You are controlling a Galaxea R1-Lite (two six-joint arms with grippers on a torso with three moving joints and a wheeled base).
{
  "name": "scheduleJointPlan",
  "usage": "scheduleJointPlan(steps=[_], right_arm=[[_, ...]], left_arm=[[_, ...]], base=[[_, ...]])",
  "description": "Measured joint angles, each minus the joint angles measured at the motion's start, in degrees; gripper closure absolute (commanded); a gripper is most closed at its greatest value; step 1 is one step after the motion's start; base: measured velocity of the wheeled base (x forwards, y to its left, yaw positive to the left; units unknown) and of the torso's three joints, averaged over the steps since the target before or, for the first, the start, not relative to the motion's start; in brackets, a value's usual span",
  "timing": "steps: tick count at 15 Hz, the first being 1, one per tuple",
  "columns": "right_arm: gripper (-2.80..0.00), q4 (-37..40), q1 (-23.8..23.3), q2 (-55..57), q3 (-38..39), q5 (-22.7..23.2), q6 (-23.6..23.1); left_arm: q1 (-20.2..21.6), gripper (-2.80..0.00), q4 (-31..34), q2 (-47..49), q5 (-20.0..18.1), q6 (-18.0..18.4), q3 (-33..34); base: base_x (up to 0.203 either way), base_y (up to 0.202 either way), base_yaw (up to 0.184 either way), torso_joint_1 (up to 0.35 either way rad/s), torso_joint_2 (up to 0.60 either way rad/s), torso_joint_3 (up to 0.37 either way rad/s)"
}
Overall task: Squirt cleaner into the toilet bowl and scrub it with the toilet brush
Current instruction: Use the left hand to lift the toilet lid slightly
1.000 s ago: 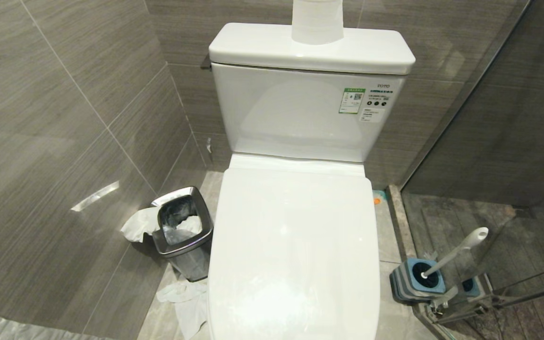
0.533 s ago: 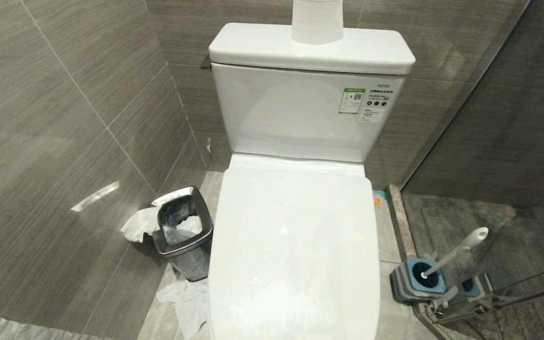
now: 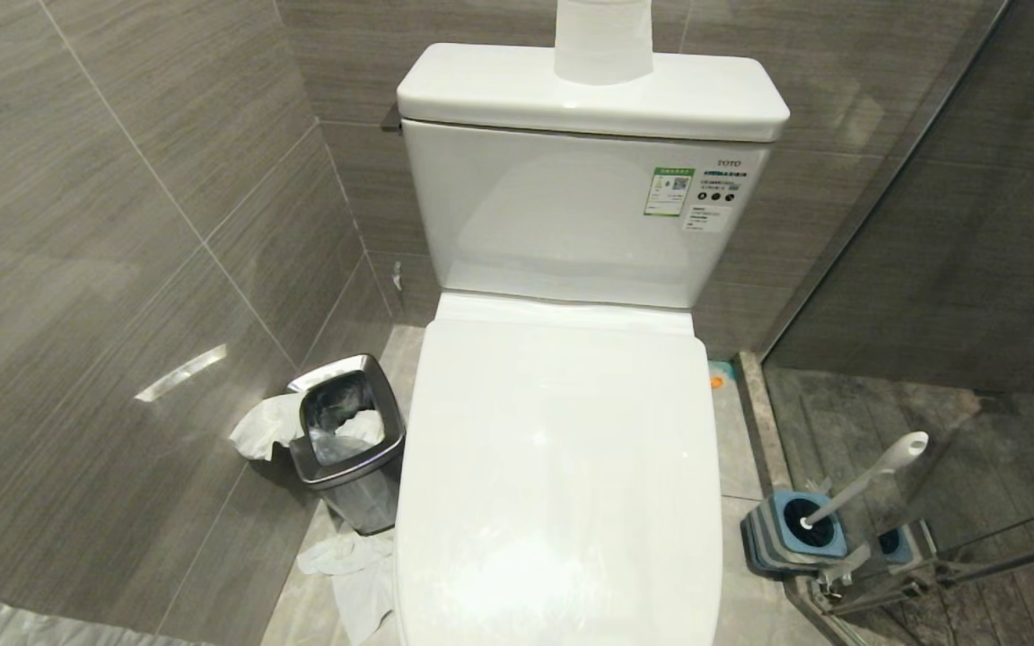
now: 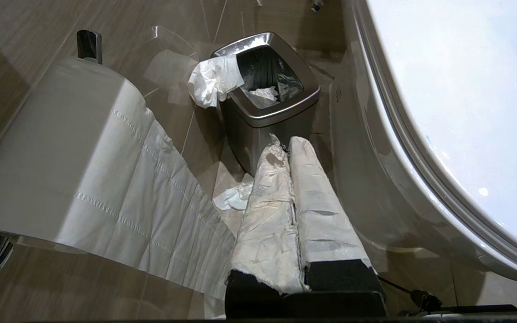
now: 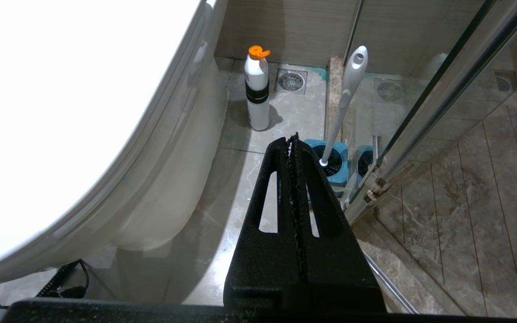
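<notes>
My left gripper (image 4: 289, 146), fingers pressed together and empty, hangs beside the waste bin (image 4: 268, 96). The toilet bowl (image 3: 562, 467) sits between, lid down. My right gripper (image 5: 292, 140), likewise closed, is nearer the toilet brush (image 5: 346, 96), whose handle leans up from its holder (image 5: 335, 162) just ahead.

"TOTO" brand on toilet bowl (image 3: 571, 224) tank; green-white sticker (image 3: 668, 191) beside it, print unreadable.

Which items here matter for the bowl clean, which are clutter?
Job: white ceramic toilet, lid down; white-handled toilet brush in blue holder; white cleaner bottle, orange cap.
Clutter: square steel waste bin; tissue on floor; toilet roll.
</notes>
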Motion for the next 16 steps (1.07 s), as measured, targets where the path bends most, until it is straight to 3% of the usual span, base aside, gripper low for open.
scheduleJointPlan(steps=[12, 16], right_arm=[[0.0, 0.0, 0.0, 0.0, 0.0, 0.02, 0.0], [0.0, 0.0, 0.0, 0.0, 0.02, 0.04, 0.0]], left_arm=[[0.02, 0.0, 0.09, 0.0, 0.0, 0.34, 0.0], [0.0, 0.0, 0.3, 0.0, -1.05, 5.24, 0.0]], base=[[0.0, 0.0, 0.0, 0.0, 0.0, 0.0], [0.0, 0.0, 0.0, 0.0, 0.0, 0.0]])
